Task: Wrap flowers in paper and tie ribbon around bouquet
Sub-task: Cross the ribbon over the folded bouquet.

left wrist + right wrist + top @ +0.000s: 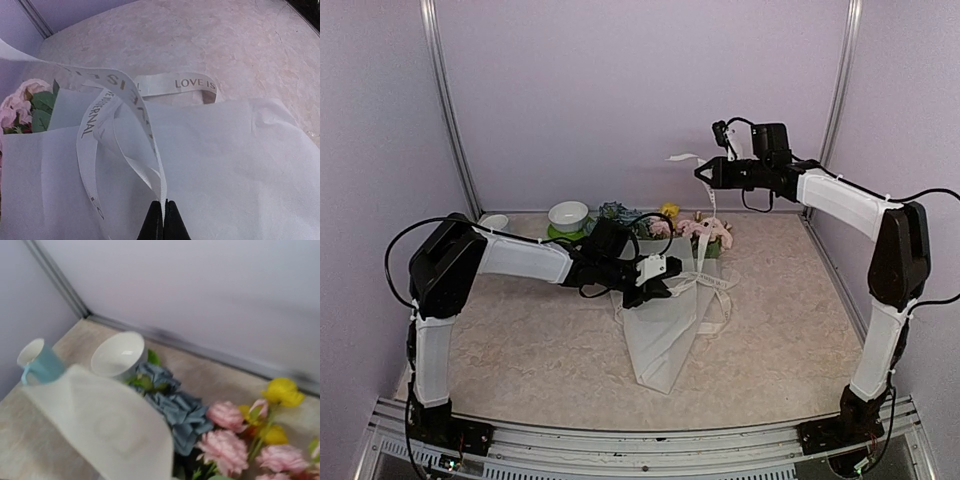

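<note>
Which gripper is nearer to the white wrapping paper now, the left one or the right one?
Left. The left gripper pinches the ribbon just above the paper. The right gripper is raised high over the flowers, holding the ribbon too.

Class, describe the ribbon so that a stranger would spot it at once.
Start at the beige table, then find the white paper cone at its middle. The ribbon loops across it: a narrow cream band with dark lettering, unlike the wide plain sheet.

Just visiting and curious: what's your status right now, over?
Left gripper shut on ribbon. Right gripper shut on ribbon, raised high. Bouquet wrapped, lying flat. Bowl behind, apart from it.
</note>
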Controlling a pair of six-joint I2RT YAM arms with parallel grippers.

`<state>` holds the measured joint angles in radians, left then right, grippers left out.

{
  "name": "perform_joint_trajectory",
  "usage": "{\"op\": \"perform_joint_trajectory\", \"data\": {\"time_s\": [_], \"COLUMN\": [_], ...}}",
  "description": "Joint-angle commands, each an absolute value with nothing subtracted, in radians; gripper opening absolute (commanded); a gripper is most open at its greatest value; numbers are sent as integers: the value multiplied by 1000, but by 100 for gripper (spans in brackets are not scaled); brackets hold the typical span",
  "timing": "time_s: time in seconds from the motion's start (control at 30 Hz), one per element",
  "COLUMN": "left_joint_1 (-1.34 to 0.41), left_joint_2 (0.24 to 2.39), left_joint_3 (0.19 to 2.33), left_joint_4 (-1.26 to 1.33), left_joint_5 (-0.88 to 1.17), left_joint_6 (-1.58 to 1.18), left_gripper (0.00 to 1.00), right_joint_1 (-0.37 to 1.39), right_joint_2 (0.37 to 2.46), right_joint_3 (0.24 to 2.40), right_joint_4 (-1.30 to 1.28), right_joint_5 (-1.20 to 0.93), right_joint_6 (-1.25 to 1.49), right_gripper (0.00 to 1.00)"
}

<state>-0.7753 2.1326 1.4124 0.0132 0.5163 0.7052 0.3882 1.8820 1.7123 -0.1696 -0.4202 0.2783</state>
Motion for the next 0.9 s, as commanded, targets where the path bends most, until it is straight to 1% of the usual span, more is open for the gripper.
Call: {"op": "perform_joint_trajectory", "data": {"time_s": [0.0,0.17,0.2,0.23,0.27,0.3,0.33,0.43,0.47,0.5,0.57,0.6,0.73,0.8,0.83,0.87], "left_joint_1": [-784,-774,-772,-771,-769,-768,-765,-754,-750,-745,-739,-737,-735,-733,-731,-730], "left_joint_2": [2016,1937,1928,1921,1918,1918,1919,1929,1931,1932,1933,1934,1942,1947,1947,1947], "left_joint_3": [1372,1344,1342,1341,1340,1338,1337,1323,1315,1310,1295,1290,1295,1303,1302,1300], "left_joint_4": [150,186,191,192,195,196,197,228,247,269,315,336,379,387,393,400], "left_joint_5": [537,619,632,636,638,641,644,651,649,645,641,638,627,619,619,622], "left_joint_6": [702,665,654,646,637,629,621,581,564,545,513,500,460,440,430,423], "left_gripper": [0,0,0,0,0,0,0,0,0,0,0,0,0,0,0,0], "right_joint_1": [414,447,448,448,447,446,442,419,412,404,400,401,450,514,543,567], "right_joint_2": [1954,1999,2004,2006,2005,1996,1985,1930,1908,1885,1841,1823,1760,1716,1685,1664], "right_joint_3": [1691,1645,1641,1641,1644,1648,1649,1630,1614,1597,1553,1527,1381,1301,1263,1229], "right_joint_4": [-184,-216,-232,-254,-285,-310,-336,-382,-393,-401,-411,-411,-350,-285,-249,-205], "right_joint_5": [-510,-521,-515,-498,-466,-426,-385,-363,-359,-350,-312,-314,-440,-447,-433,-414], "right_joint_6": [272,261,259,253,245,237,227,200,190,183,154,141,80,38,26,23], "right_gripper": [0,0,17,37,51,59,64,81,90,93,93,90,70,67,64,57]}}
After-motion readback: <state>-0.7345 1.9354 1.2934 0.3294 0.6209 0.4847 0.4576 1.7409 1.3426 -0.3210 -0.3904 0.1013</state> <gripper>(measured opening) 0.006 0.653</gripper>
